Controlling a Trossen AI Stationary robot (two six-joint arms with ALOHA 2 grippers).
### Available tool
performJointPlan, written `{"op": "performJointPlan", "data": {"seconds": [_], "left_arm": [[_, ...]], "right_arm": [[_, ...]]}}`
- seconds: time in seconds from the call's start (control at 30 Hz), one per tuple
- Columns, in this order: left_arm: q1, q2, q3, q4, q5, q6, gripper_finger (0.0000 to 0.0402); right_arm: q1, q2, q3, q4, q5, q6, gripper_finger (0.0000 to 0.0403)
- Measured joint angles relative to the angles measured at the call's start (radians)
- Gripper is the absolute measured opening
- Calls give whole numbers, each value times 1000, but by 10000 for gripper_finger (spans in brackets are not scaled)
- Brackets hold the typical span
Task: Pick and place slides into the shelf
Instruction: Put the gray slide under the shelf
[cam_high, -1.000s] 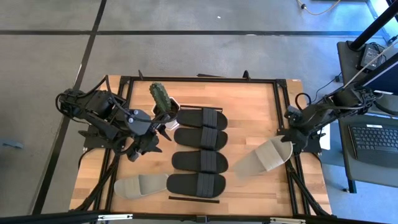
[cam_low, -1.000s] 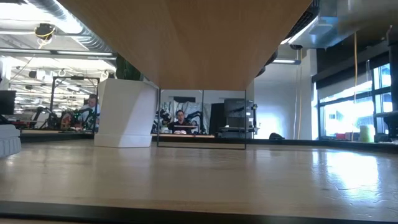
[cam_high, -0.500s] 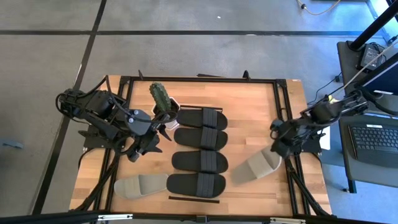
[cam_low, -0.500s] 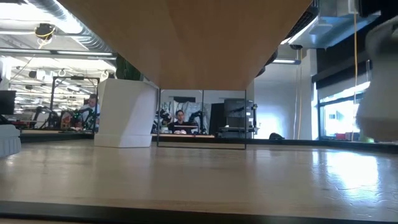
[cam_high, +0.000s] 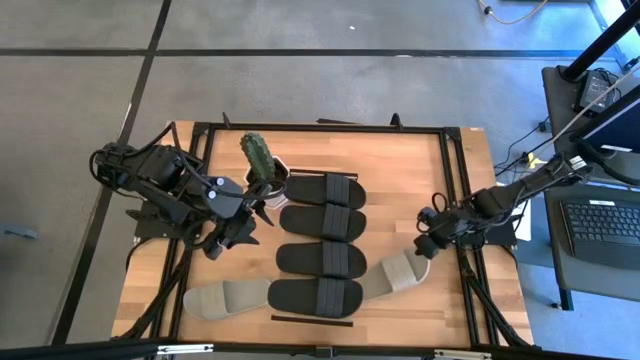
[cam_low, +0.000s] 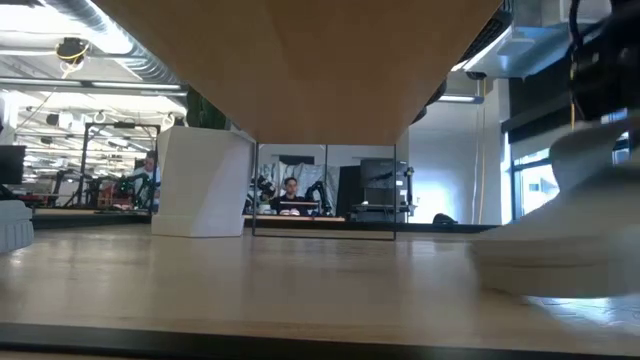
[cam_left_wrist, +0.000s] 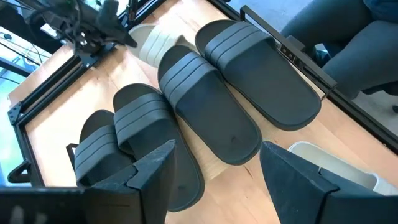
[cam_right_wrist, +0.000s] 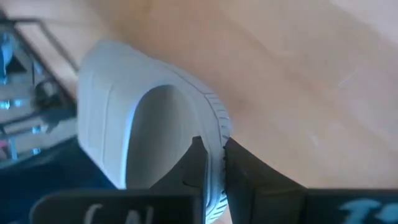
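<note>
The right gripper (cam_high: 427, 245) sits over the right part of the counter (cam_high: 400, 180), its jaws clamped on the edge of a grey-beige slide (cam_high: 392, 277); the right wrist view shows the two fingers pinching the sandal's rim (cam_right_wrist: 214, 155) with almost no gap between them. The slide hangs or drags at an angle, its free end near the lowest of the four black slides (cam_high: 320, 240), which lie in a column at the counter's middle. A second grey-beige slide (cam_high: 228, 298) lies to the left of that lowest black one. The left gripper (cam_high: 235, 226) waits left of the column beside a potted cactus (cam_high: 258, 158), jaws wide apart and holding nothing.

The slide looks like light moulded foam: easy to lift, somewhat flexible, with a matte surface that should not slip much. Pinched at one thin edge, it will probably swing and sag. A hold on the broad strap or mid-sole edge would likely steady it better. The shelf's thin black end bar (cam_high: 312, 320) shows at the near edge.
</note>
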Motion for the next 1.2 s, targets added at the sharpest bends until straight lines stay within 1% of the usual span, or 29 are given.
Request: {"op": "performJointPlan", "data": {"seconds": [0.07, 0.17, 0.23, 0.3, 0.53, 0.8, 0.9, 1.0, 1.2], "left_arm": [[0, 0, 0, -1, 0, -4, 221], [0, 0, 0, -6, 0, -5, 221], [0, 0, 0, -6, 0, -6, 221], [0, 0, 0, -6, 0, -6, 221], [0, 0, 0, -6, 0, -6, 221], [0, 0, 0, -6, 0, -6, 221], [0, 0, 0, -6, 0, -6, 221], [0, 0, 0, -5, 0, -6, 221], [0, 0, 0, -5, 0, -6, 221]], "right_arm": [[5, 1, -57, 80, 24, 48, 35], [33, 2, -141, 281, 71, 105, 35], [64, 8, -190, 403, 135, 146, 35], [97, 25, -225, 484, 192, 163, 35], [230, 132, -254, 557, 375, 322, 35], [329, 335, -254, 853, 598, 338, 35], [345, 432, -244, 938, 620, 362, 35], [361, 531, -197, 938, 619, 389, 35], [372, 717, -57, 941, 616, 387, 35]]}}
